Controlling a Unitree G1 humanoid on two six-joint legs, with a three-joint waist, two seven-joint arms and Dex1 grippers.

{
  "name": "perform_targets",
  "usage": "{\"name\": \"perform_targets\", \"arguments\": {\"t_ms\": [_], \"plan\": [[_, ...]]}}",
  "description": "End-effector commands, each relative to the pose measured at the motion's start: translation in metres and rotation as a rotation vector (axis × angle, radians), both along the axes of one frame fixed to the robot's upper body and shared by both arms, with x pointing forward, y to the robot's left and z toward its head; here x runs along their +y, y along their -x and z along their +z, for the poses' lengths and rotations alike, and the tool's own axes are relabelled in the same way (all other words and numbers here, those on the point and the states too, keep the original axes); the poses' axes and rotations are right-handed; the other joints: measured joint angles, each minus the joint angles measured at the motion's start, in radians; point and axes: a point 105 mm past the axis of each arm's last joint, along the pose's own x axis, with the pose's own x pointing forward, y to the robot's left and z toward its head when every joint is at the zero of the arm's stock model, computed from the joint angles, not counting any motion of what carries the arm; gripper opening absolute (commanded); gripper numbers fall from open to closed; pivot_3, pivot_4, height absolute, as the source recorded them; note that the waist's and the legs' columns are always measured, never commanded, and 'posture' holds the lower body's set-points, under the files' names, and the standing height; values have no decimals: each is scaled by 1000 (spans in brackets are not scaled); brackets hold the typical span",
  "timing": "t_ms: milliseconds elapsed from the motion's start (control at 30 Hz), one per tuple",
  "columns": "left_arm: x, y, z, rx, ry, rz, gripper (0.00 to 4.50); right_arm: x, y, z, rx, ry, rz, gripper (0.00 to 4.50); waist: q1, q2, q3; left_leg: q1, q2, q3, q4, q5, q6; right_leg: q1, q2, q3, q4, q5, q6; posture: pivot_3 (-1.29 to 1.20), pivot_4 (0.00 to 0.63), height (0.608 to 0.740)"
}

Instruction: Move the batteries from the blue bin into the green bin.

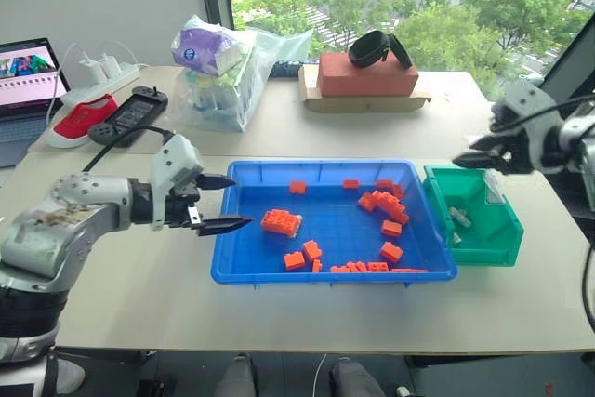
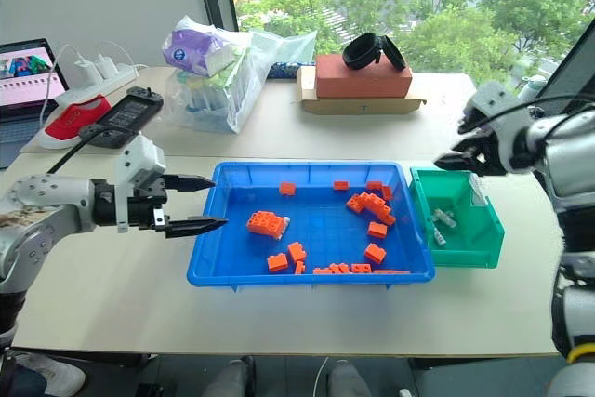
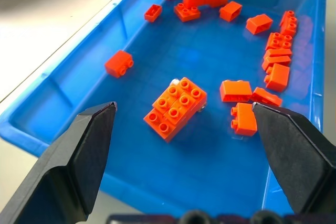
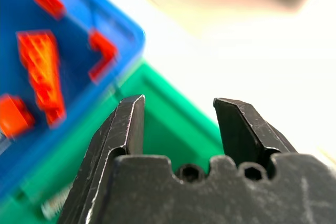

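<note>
The blue bin (image 1: 244, 265) lies mid-table, scattered with orange bricks. A silver-white battery (image 3: 201, 108) peeks out from under the large orange brick (image 3: 176, 107) in it. The green bin (image 1: 499, 237) stands against the blue bin's right end, with batteries (image 1: 459, 218) on its floor. My left gripper (image 1: 240, 200) is open at the blue bin's left rim, pointing at the large brick, nothing between its fingers. My right gripper (image 1: 467, 161) hovers over the green bin's far left corner, its fingers (image 4: 128, 121) apart and empty.
On the far table stand a plastic bag of goods (image 1: 223, 67), a brick-red box (image 1: 367, 76) with a black strap on top, a power strip (image 1: 98, 86), a black device (image 1: 135, 111) and a laptop (image 1: 28, 76).
</note>
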Motion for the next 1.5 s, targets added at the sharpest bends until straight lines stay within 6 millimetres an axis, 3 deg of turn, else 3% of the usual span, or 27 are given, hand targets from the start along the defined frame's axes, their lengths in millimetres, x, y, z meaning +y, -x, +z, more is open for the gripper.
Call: {"name": "perform_targets", "arguments": {"t_ms": [33, 100, 233, 500, 633, 867, 1100, 1400, 1500], "plan": [[13, 8, 11, -45, -4, 26, 4500, 72, 25, -2, 15, -12, 323, 2562, 2, 0, 0, 0, 0, 0, 0, 0, 0, 0, 0, 0, 0, 0, 0, 0, 150, 740], [17, 11, 8, -35, -11, 35, 4500, 101, 36, -17, 65, -12, 424, 2562, 5, 0, 0, 0, 0, 0, -1, 0, 0, -1, 0, -1, 1, 0, 0, 0, 150, 740], [18, 19, 5, -21, -11, 37, 4500, 129, 45, -43, 117, 11, 489, 2562, 31, 0, 0, -1, 0, 0, 1, 0, 0, 0, -1, -1, 0, 0, 0, 0, 150, 740], [22, 24, 1, -7, -23, 62, 4500, 167, 43, -74, 178, -15, 469, 2562, 29, -1, 0, -1, 0, -1, 2, 0, 0, -1, 0, -2, 2, 0, 0, 0, 150, 740], [19, 24, 1, -8, -20, 59, 4500, 177, 32, -74, 172, -54, 394, 2562, 26, -1, 0, -1, 1, 0, 2, 0, -1, -2, 1, -2, 5, 0, -1, 0, 150, 740], [17, 22, 1, -14, -16, 56, 4500, 192, 37, -68, 188, -112, 401, 4454, 27, -1, 0, -1, 1, 0, 2, 0, -1, -2, 1, -2, 5, 0, -1, 0, 150, 740], [13, 20, 2, -22, -12, 48, 4500, 203, 40, -84, 228, -92, 407, 4454, 26, -1, 0, -1, 1, 0, 2, 0, -1, -3, 1, -2, 6, -1, -1, 0, 150, 740], [3, 24, 6, -13, 0, 5, 4500, 208, 22, -107, 229, -80, 290, 4454, 28, -1, -1, -1, 1, -1, 2, 0, -1, -3, 1, -2, 6, -1, -1, 0, 150, 740], [1, 21, 9, -33, -6, 5, 4500, 210, 21, -110, 230, -91, 284, 3732, 25, -1, -1, -1, 1, 0, 2, 0, -1, -3, 1, -2, 6, -1, -1, 0, 150, 740]]}}
